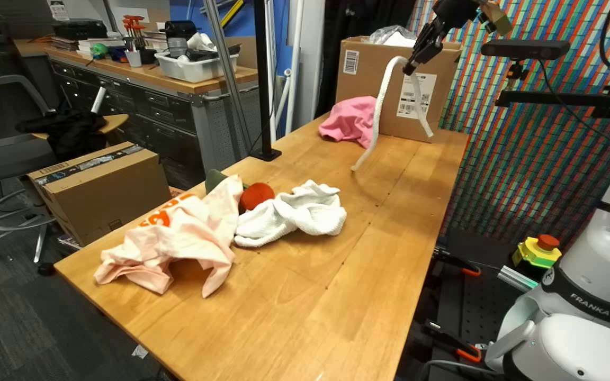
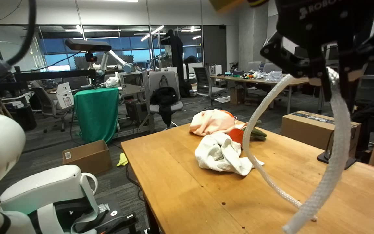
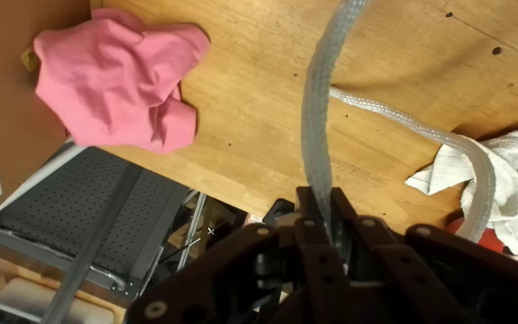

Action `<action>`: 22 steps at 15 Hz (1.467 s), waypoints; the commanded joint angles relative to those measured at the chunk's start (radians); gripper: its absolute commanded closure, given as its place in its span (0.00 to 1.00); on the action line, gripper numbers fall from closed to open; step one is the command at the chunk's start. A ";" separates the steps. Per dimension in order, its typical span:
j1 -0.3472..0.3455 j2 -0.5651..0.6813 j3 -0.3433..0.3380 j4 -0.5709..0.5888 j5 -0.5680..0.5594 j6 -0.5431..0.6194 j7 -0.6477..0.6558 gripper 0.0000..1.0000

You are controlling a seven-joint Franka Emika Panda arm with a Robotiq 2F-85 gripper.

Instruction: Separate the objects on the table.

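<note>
We see the white rope (image 2: pixel 342 136) held up over the desk (image 1: pixel 337 296), pinched partway along by the tool (image 1: pixel 410 69), which is clenched on it. From that grip two lengths droop: one end hangs free in the air, the other dips close to the desk's top, and we cannot tell whether it touches. In an exterior view the crumpled pink cloth (image 1: pixel 348 120) lies just beside the cardboard box (image 1: pixel 360 79), well apart from the other cloths. Towards the opposite end of the desk we find the white cloth (image 1: pixel 297 214), bunched up, with the peach cloth (image 1: pixel 188 246) and its orange print (image 1: pixel 160 218) just beside it. Between those two shows a red object (image 1: pixel 257 196), and next to it a green object (image 1: pixel 214 181), partly hidden. A black pole (image 1: pixel 263 95) stands at the desk's edge; near that edge, lower down, we notice a taped carton (image 1: pixel 109 196).
</note>
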 commanded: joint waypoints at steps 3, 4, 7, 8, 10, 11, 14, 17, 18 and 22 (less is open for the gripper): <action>-0.035 0.181 0.081 0.032 -0.041 0.108 0.324 0.95; -0.035 0.213 0.086 0.041 -0.053 0.131 0.372 0.95; -0.029 0.313 0.084 0.072 -0.080 0.157 0.457 0.95; -0.036 0.343 0.090 0.078 -0.091 0.167 0.489 0.95; -0.038 0.396 0.082 0.094 -0.092 0.166 0.515 0.95; -0.038 0.417 0.080 0.100 -0.083 0.163 0.525 0.95; -0.027 0.470 0.074 0.112 -0.034 0.152 0.505 0.95; -0.017 0.523 0.077 0.125 0.043 0.151 0.472 0.95; -0.012 0.541 0.081 0.132 0.079 0.151 0.466 0.95; -0.033 0.604 0.095 0.162 0.078 0.187 0.523 0.95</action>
